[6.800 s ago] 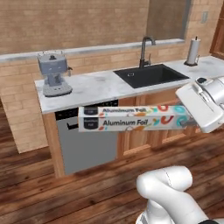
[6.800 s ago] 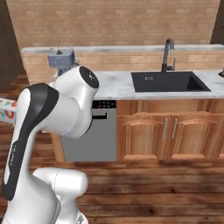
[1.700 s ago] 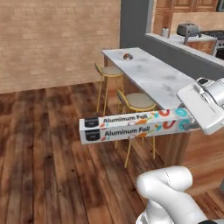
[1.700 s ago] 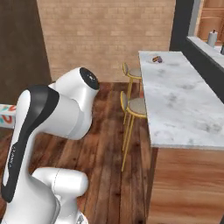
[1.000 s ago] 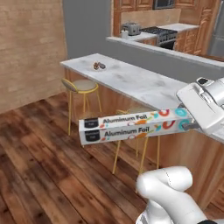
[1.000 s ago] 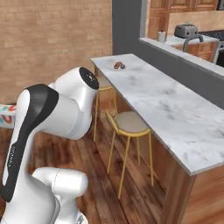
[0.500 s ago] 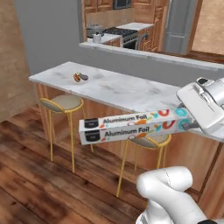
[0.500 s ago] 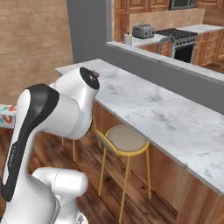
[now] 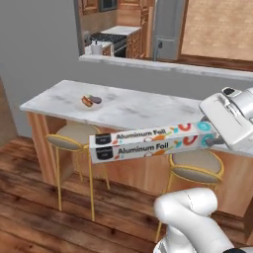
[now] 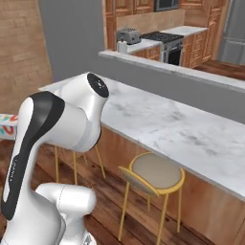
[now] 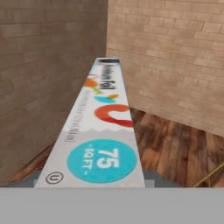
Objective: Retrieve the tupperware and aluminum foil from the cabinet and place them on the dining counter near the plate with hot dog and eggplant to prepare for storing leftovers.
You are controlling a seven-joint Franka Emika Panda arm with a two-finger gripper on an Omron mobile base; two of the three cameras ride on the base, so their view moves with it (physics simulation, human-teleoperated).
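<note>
From the left base view, the aluminum foil (image 9: 150, 143) rides level in mid-air, clamped at its teal end by the gripper (image 9: 213, 140), its black end pointing away to the left; behind it stretches the dining counter (image 9: 148, 111), still running off at a slight angle and only a little nearer than half a second ago, a small shift of the whole picture that says the base has crept closer while the carton held its place against the arm. The plate (image 9: 91, 101) with its reddish and dark food sits toward the counter's left end, beyond the carton's black tip, and two stools (image 9: 195, 168) stand below the slab. From the right base view, the white arm (image 10: 57, 129) crowds the foreground, a sliver of the carton peeks out at the left edge, and the marble top runs away to the right over a yellow-legged stool. From the hand view, the carton reaches forward from between the fingers, its teal disc nearest, over wood floor and brick wall. The carry looks almost done: what seems left is for the base to turn and drive closer, then a reach to set the foil beside the plate; no tupperware is seen on the counter.
</note>
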